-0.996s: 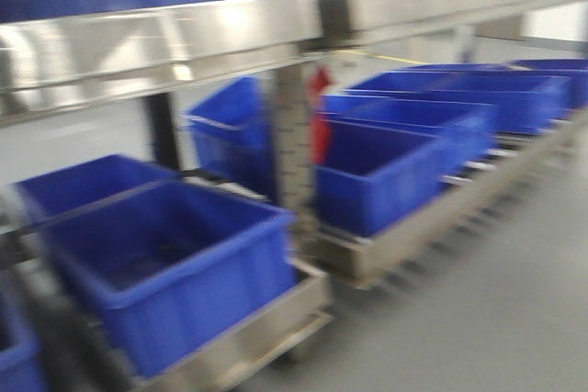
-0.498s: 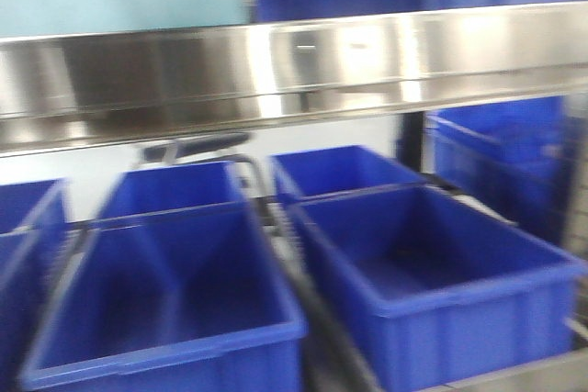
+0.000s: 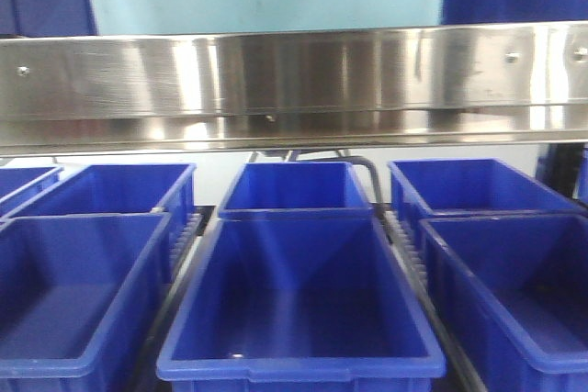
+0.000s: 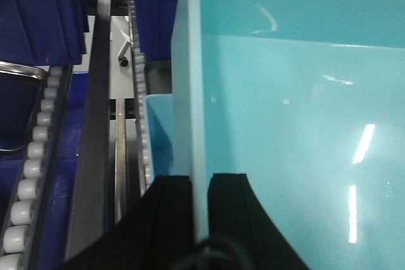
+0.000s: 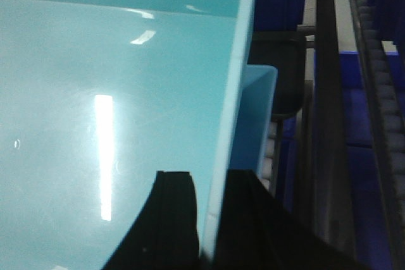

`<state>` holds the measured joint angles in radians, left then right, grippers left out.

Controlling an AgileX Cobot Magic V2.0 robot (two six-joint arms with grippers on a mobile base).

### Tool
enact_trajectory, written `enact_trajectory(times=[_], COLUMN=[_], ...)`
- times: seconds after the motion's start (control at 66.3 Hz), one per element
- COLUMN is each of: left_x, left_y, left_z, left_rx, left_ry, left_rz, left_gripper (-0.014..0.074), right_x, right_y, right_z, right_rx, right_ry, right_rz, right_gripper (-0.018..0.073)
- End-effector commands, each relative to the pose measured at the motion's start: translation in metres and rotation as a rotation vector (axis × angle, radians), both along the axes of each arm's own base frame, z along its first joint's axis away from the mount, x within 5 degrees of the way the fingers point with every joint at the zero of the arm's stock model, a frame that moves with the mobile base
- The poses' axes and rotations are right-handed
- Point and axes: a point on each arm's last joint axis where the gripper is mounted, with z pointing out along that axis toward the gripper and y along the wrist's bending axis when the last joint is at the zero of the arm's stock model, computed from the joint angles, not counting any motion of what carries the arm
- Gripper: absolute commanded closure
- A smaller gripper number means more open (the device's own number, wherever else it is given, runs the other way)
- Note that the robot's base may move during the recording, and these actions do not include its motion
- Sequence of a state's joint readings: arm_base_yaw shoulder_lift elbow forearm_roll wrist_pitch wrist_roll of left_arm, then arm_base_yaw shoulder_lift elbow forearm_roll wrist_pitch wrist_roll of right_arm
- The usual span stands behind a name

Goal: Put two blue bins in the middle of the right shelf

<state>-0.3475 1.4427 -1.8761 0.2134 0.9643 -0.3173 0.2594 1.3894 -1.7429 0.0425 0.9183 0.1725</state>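
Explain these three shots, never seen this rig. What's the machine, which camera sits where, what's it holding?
It is a two-armed robot on a wheeled base. The wide picture looks forward from the robot; the other two come from cameras on its wrists. In the left wrist view, the left hand shows as two black fingers pinching a wall of a pale blue bin. The right hand pinches the opposite wall the same way. A second pale rim shows just outside the held wall, perhaps another bin nested there; I cannot tell. In the front view, that pale blue shows above a shiny steel shelf rail. Dark blue bins sit on roller tracks below.
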Motion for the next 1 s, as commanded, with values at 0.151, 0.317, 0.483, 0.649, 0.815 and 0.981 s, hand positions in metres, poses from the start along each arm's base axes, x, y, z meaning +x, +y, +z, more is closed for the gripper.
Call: enact_trajectory(times=[0.151,0.317,0.483,0.649,0.815,0.981], left_x=[-0.0038,-0.0038,-0.0038,-0.0038,-0.0038,-0.0038], left_y=[0.0054,0.0054,0.0054,0.0054,0.0054,0.0054], left_z=[0.0119,0.0119,0.0119,0.0119,0.0119,0.0119], left_rx=[0.018,0.018,0.018,0.018,0.018,0.018], left_ry=[-0.083,-0.083,-0.083,-0.083,-0.083,-0.083], left_rz=[0.017,0.017,0.017,0.017,0.017,0.017], left_gripper=[0.0707,0.0707,0.0707,0.0707,0.0707,0.0707], right_x=[-0.0047,-0.0047,-0.0047,-0.0047,-0.0047,-0.0047], right_y=[-0.0052,-0.0052,-0.0052,-0.0052,-0.0052,-0.0052], right_z=[0.0086,0.0086,0.0086,0.0086,0.0086,0.0086], right_rx=[-0.038,-0.038,-0.038,-0.038,-0.038,-0.038], right_ry=[-0.051,-0.051,-0.051,-0.051,-0.051,-0.051], right_rz=[-0.007,-0.007,-0.007,-0.007,-0.007,-0.007], right_gripper=[0.0725,0.0725,0.0725,0.0725,0.0725,0.0725])
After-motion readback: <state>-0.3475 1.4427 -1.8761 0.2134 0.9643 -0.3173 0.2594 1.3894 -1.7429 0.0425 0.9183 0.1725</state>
